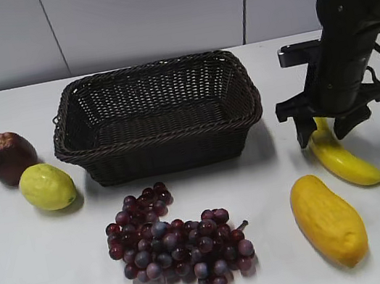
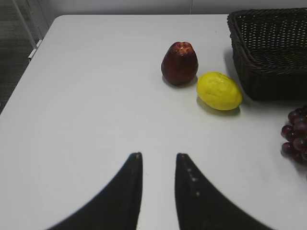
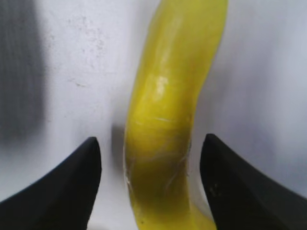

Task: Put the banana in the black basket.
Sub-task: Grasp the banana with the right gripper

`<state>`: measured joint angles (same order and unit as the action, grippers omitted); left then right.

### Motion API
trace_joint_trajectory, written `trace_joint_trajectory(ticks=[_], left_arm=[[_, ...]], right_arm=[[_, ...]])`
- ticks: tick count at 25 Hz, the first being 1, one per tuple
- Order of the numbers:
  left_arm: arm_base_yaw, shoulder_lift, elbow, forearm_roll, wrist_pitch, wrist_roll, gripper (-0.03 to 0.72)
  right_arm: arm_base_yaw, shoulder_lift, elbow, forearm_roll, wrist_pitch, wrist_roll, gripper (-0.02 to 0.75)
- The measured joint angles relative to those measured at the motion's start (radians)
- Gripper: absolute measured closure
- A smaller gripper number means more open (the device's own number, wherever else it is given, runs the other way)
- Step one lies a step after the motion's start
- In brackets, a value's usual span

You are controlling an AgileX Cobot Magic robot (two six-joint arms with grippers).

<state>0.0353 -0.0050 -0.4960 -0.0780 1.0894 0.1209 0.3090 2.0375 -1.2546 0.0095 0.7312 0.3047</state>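
We see the black basket (image 1: 156,115) at the far middle of the table with nothing in it, so the placing is not done. To its right, the banana (image 1: 344,159) lies on the table, the right gripper (image 1: 326,129) spread wide with a jaw on either side, neither touching it. The left gripper (image 2: 158,184) is slightly parted, holding nothing. We read no writing or labels anywhere.

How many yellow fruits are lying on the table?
3. The banana lies right of the basket, between the right end effector's open jaws. A fat yellow-orange fruit lies in front of it. A lemon-like fruit sits left of the basket.
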Motion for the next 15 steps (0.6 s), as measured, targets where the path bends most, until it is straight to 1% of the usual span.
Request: trace_joint_trajectory(ticks=[4,6,8,10,15], left_arm=[[0.0,0.0,0.0,0.0,0.0,0.0,0.459],[0.0,0.0,0.0,0.0,0.0,0.0,0.459],[0.0,0.0,0.0,0.0,0.0,0.0,0.459],[0.0,0.0,0.0,0.0,0.0,0.0,0.459],[0.0,0.0,0.0,0.0,0.0,0.0,0.459]], right_arm=[[0.0,0.02,0.0,0.0,0.0,0.001,0.234],[0.0,0.021,0.0,-0.002,-0.001,0.001,0.272],[0.0,0.021,0.0,-0.003,-0.001,0.001,0.342],[0.0,0.021,0.0,-0.003,-0.002,0.0,0.388],[0.0,0.021,0.0,-0.003,-0.001,-0.017,0.39]])
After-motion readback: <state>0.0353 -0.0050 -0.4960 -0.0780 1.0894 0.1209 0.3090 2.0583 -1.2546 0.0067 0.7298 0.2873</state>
